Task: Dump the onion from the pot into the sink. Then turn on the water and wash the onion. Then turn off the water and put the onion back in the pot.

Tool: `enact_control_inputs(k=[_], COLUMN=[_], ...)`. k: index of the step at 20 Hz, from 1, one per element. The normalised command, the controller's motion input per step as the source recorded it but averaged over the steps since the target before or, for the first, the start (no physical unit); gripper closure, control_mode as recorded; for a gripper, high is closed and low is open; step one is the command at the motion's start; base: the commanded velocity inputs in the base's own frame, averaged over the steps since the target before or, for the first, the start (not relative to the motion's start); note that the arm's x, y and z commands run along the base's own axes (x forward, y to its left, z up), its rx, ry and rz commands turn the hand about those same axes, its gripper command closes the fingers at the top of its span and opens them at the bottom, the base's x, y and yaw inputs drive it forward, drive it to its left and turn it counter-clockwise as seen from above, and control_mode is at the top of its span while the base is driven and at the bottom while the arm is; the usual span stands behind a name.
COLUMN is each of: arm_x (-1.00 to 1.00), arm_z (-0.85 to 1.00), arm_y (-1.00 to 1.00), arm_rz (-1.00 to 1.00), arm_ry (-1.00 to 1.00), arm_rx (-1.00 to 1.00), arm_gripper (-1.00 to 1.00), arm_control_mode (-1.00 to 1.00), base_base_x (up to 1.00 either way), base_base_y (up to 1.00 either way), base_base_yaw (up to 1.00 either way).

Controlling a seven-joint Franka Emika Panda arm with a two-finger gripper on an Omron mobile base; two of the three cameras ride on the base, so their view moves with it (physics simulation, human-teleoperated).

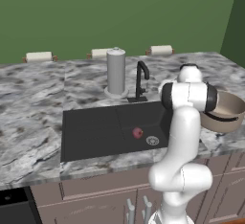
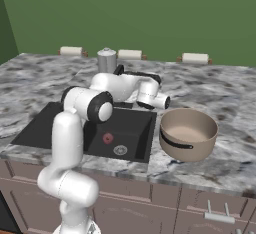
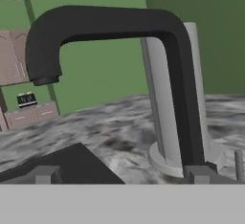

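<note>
A small round reddish-pink onion [image 1: 137, 132] shows against the matte black rectangular sink [image 1: 91, 132], with a pale metal drain [image 1: 152, 140] at its four o'clock. The surrounding counter [image 1: 33, 103] is grey marble veined in white and dark grey. The wide round pot [image 2: 188, 133] is tan-beige with a dark band and handles. A slim curved faucet [image 3: 110, 27] is black; the tall cylinder [image 1: 116, 71] behind it is plain grey. The wall [image 1: 119, 12] is flat green.

we are in a rendered kitchen: a grey marbled counter [image 1: 28, 103] runs over brown cabinet fronts [image 2: 165, 203], with a matte black sink [image 1: 91, 132] set into it and a slim black faucet [image 1: 141, 80] behind. a tan pot [image 2: 188, 133] sits on the counter, paper rolls [image 1: 38, 56] line the green wall [image 1: 119, 12], and more cabinets [image 3: 14, 58] show across the room.
</note>
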Motion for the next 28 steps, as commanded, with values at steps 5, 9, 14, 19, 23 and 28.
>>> enact_control_inputs(k=[5,9,14,19,23,28], arm_x=[0.20,0.23,0.35,0.30,0.37,0.40], arm_z=[-0.11,-0.13,-0.17,-0.11,-0.13,-0.16], arm_y=[0.00,0.00,0.00,0.00,0.00,0.00], arm_rz=[-0.05,-0.02,-0.01,-0.02,-0.03,-0.03], arm_ry=[0.00,0.00,0.00,0.00,0.00,0.00], arm_rx=[0.00,0.00,0.00,0.00,0.01,0.01], arm_gripper=[-1.00,-1.00,-1.00,-1.00,-1.00,-1.00], arm_control_mode=[-1.00,-1.00,-1.00,-1.00,-1.00,-1.00], base_base_x=[0.00,0.00,0.00,0.00,0.00,0.00], base_base_y=[0.00,0.00,0.00,0.00,0.00,0.00], base_base_yaw=[0.00,0.00,0.00,0.00,0.00,0.00])
